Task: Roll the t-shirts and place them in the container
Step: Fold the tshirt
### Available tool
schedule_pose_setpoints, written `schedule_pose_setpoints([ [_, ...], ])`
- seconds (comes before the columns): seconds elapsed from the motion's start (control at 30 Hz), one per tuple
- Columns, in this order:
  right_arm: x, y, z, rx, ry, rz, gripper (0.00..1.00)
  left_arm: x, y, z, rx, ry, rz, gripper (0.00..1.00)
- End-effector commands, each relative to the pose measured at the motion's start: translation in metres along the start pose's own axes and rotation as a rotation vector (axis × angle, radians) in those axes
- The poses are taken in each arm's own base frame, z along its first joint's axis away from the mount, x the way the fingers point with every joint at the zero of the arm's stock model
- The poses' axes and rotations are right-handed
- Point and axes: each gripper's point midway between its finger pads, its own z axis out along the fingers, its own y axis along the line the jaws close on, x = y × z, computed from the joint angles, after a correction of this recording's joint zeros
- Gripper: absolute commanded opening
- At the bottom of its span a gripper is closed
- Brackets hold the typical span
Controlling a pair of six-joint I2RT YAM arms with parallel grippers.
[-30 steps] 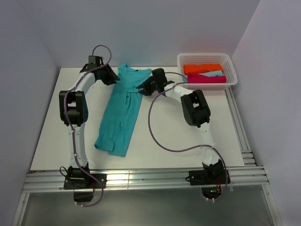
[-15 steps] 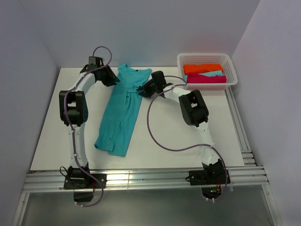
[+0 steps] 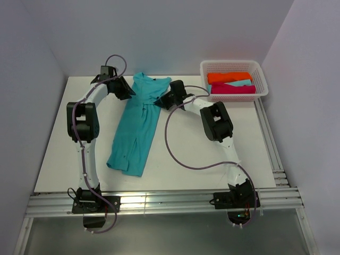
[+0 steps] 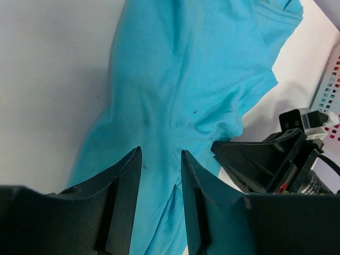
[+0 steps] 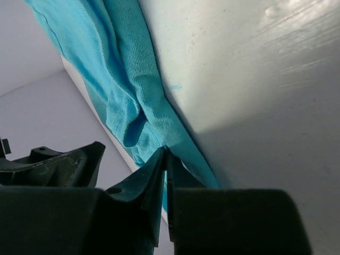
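Top external view: left arm is stretched far out, left gripper set at the far left edge of the turquoise t-shirt. Right arm is bent at the elbow and reaches in to the left, right gripper set at the shirt's far right edge. Shirt is folded into a long strip on the table, between the arms. Its long axis runs far to near, neck end at the far side, near end angled left. White lattice basket sits at the far right, well apart. Orange t-shirt, pale turquoise t-shirt and magenta t-shirt are stacked inside.

Left wrist view: jaws are held a narrow gap apart over the cloth. No fabric is caught.

Right wrist view: jaws are pressed together, a fold of the shirt's edge pinched at the tips.
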Motion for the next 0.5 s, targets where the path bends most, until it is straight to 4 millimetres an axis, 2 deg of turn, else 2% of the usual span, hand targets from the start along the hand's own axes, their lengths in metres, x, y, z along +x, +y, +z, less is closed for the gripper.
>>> schedule_pose_setpoints([
  [0.0,0.001,0.02,-0.002,-0.043,-0.009,-0.013,0.08,-0.015,-0.021,-0.029,0.028,-0.06,0.055,0.41],
  [0.13,0.002,0.019,-0.016,-0.026,-0.025,-0.016,0.06,-0.015,-0.021,-0.03,0.028,-0.065,0.049,0.41],
  [0.17,0.005,0.009,-0.017,-0.005,-0.024,-0.005,0.05,-0.014,-0.021,-0.029,0.029,-0.063,0.044,0.41],
  [0.2,0.006,0.016,-0.025,-0.022,-0.028,-0.006,0.05,-0.014,-0.022,-0.029,0.032,-0.065,0.043,0.41],
  [0.27,0.008,0.016,-0.032,-0.026,-0.032,-0.011,0.05,-0.015,-0.024,-0.029,0.038,-0.068,0.035,0.41],
  [0.47,0.012,0.013,-0.038,-0.003,-0.023,-0.048,0.06,-0.017,-0.026,-0.031,0.036,-0.077,0.037,0.41],
])
